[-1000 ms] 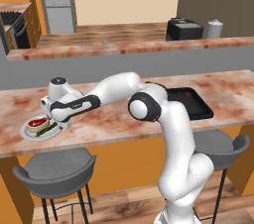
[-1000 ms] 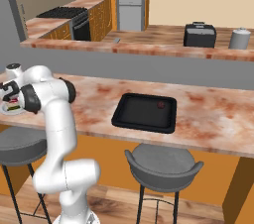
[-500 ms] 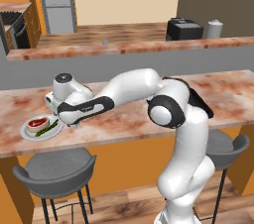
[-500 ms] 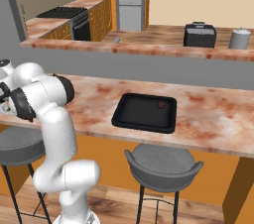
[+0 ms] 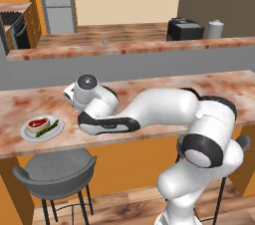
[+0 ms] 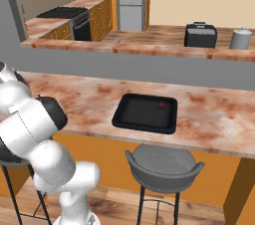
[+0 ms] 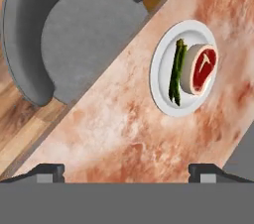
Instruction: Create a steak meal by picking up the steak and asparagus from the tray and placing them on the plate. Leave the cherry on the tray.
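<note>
Cherry (image 6: 161, 104) on tray (image 6: 124, 118) tiny, hard to make out. Arm drawn back, high over counter (image 5: 129, 134). Gripper (image 7: 126, 171) spread wide, empty. Steak (image 7: 202, 68), asparagus (image 7: 176, 71) on plate (image 7: 161, 77), 1 o'clock in hand view.

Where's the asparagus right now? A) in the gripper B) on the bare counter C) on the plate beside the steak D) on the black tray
C: the asparagus lies on the plate right beside the steak; the tray holds just the small red cherry, and the gripper is open with nothing between its fingers.
</note>
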You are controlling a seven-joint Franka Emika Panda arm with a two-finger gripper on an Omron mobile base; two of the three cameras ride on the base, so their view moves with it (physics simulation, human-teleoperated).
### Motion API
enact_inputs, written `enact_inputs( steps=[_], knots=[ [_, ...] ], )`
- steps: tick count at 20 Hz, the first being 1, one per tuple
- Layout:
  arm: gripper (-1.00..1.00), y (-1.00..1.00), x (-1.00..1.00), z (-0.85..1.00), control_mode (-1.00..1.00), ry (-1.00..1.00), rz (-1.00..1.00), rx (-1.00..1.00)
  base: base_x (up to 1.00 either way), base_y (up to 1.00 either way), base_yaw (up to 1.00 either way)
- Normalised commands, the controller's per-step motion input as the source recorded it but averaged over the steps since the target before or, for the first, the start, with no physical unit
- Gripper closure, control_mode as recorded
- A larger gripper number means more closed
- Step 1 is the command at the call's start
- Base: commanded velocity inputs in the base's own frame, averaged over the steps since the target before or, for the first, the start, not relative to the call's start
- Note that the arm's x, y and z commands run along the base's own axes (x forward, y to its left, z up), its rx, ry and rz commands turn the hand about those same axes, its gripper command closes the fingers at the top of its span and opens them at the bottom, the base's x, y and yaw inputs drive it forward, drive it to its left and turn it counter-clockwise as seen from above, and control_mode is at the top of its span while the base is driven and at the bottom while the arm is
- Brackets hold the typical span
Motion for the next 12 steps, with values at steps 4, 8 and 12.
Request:
enact_inputs(
  steps=[4, 8, 12],
  knots=[
    [-1.00, -1.00, -0.13, 0.54, -1.00, -0.13, 0.06, 0.17, 0.00, 0.00, 0.00],
    [-1.00, -1.00, -0.13, 0.00, -1.00, -0.03, 0.06, 0.26, 0.00, 0.00, 0.00],
    [-1.00, -1.00, -0.07, 0.00, -1.00, 0.00, 0.00, 0.27, 0.00, 0.00, 0.00]
  ],
)
